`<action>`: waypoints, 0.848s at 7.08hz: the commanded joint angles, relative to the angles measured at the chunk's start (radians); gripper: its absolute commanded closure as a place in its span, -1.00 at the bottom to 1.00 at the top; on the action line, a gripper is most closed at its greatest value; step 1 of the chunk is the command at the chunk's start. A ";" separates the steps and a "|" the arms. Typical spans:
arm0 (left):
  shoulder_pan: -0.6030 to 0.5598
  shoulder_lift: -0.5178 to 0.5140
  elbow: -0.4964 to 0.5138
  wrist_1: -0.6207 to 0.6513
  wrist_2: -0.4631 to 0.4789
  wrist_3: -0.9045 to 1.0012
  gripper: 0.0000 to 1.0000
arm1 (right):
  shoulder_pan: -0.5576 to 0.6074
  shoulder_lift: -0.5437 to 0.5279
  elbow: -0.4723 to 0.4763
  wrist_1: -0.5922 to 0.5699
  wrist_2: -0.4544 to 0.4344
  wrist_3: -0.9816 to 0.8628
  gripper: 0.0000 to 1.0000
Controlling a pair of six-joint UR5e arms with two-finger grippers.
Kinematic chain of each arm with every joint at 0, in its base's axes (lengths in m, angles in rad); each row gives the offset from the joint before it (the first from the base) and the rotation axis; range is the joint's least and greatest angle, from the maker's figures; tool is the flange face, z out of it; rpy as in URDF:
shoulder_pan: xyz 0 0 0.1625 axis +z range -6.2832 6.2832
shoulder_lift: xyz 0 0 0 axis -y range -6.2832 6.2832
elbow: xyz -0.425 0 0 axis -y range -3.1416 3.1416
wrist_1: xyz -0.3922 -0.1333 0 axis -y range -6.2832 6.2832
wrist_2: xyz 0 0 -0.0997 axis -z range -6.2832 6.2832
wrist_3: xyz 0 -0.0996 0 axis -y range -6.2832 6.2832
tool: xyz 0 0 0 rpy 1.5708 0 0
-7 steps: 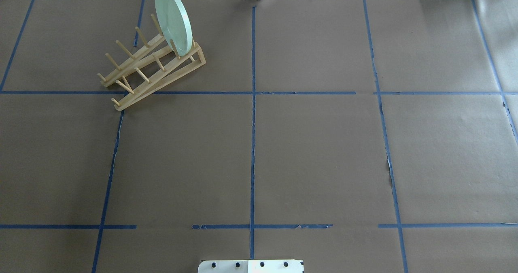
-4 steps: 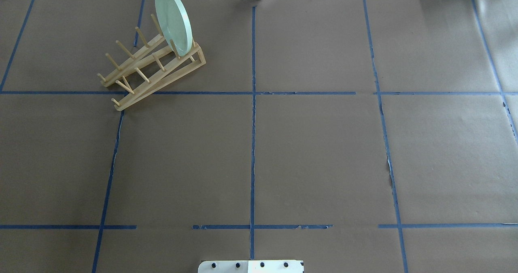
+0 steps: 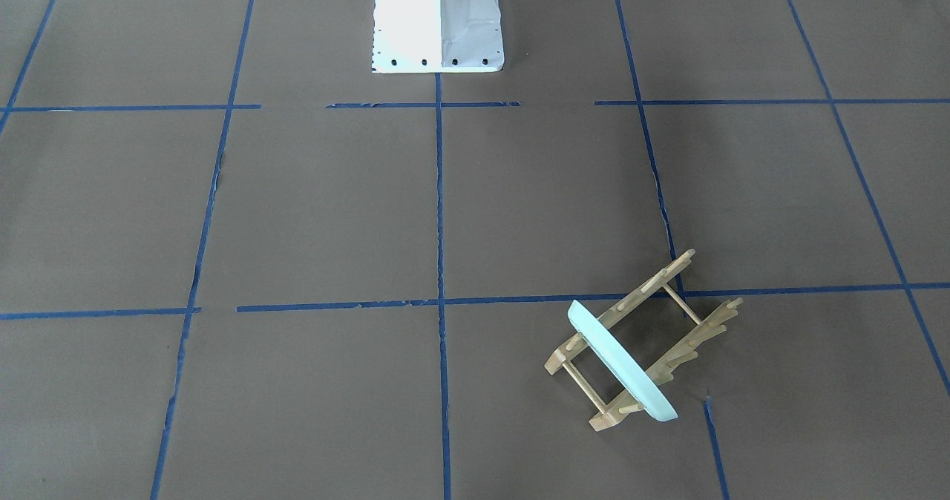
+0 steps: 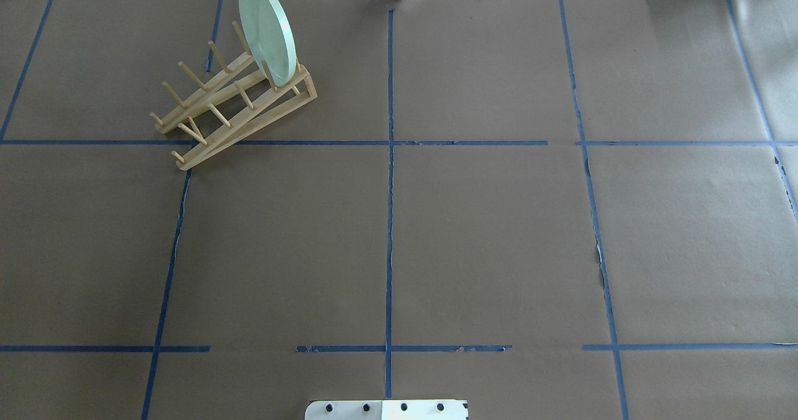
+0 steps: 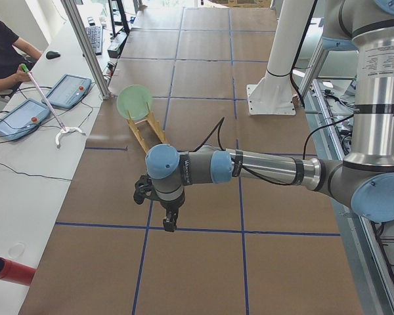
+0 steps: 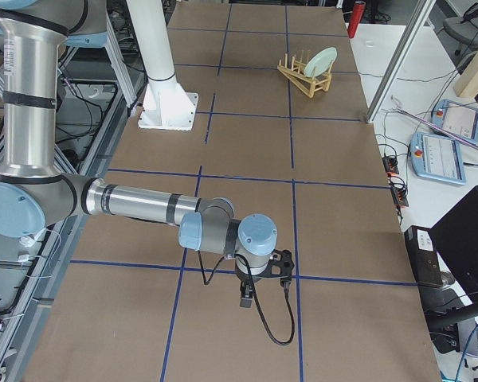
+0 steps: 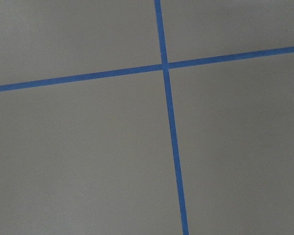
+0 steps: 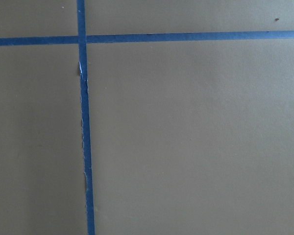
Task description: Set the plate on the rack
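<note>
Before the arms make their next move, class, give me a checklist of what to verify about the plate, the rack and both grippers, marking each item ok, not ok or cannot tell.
1. Is the plate seated in the rack? Ok: it stands on edge between pegs at the end farthest from the robot.
2. Does the rack sit on the table without tipping? Ok.
3. Is the left gripper clear of the plate? Ok: it hangs over bare table, well apart from the rack.
4. Is the right gripper clear of the plate? Ok: it is likewise apart.
5. Are the jaws open? Cannot tell for either: only the side views show them.
</note>
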 commanded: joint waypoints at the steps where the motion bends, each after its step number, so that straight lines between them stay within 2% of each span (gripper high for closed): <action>1: -0.001 0.008 0.004 0.006 0.002 0.003 -1.00 | 0.000 -0.001 0.000 0.000 0.000 0.000 -1.00; 6: -0.001 0.010 0.011 0.006 0.002 0.005 -1.00 | 0.000 0.001 0.000 0.000 0.000 0.000 -1.00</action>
